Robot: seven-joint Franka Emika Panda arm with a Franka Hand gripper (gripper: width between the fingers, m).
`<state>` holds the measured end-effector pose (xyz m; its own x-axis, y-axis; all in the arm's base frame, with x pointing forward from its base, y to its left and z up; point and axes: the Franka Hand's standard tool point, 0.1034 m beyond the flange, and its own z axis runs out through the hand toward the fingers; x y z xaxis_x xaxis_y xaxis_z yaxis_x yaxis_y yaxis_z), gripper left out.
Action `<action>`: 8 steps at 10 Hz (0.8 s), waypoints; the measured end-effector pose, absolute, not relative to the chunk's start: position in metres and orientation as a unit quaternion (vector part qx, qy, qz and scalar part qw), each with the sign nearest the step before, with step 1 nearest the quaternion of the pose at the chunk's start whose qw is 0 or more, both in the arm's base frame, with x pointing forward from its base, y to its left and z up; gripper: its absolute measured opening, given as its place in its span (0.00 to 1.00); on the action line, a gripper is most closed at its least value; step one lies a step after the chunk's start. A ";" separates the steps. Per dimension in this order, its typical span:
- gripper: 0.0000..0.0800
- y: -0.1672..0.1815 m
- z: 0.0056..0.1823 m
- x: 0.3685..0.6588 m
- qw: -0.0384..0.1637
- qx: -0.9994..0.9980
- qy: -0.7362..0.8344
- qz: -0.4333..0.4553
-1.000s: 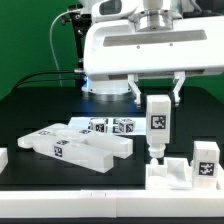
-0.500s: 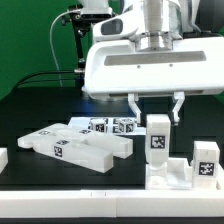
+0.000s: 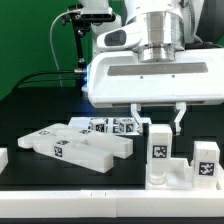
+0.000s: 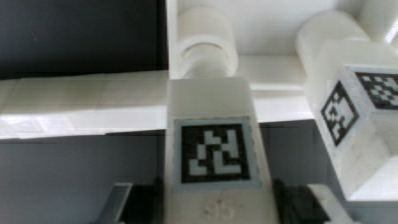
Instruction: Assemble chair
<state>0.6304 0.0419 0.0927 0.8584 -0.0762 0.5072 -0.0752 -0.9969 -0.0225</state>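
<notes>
Gripper (image 3: 157, 120) jaws clamp at medium width on an upright tagged post (image 3: 158, 148), whose foot meets the seat block (image 3: 170, 178) at the near right. Hold the post vertical and press straight down; whether it is seated cannot be told. A second post (image 3: 205, 160) stands just right, so clearance there is small. Loose slabs (image 3: 72, 146) lie well left. Open room is above.

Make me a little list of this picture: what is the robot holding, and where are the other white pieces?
gripper: closed on the tall post
tall post: upright, tag facing the camera, lower end down at the base piece
base piece: white, low, on the exterior view's right
second post: upright, further to the exterior view's right
loose pieces: lying flat on the exterior view's left
small tagged blocks: behind the loose pieces
</notes>
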 end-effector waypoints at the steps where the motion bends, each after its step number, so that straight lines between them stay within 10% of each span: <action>1: 0.36 0.042 0.088 0.629 0.000 -0.965 0.039 -0.260; 8: 0.47 0.044 0.081 0.627 -0.002 -0.965 0.036 -0.260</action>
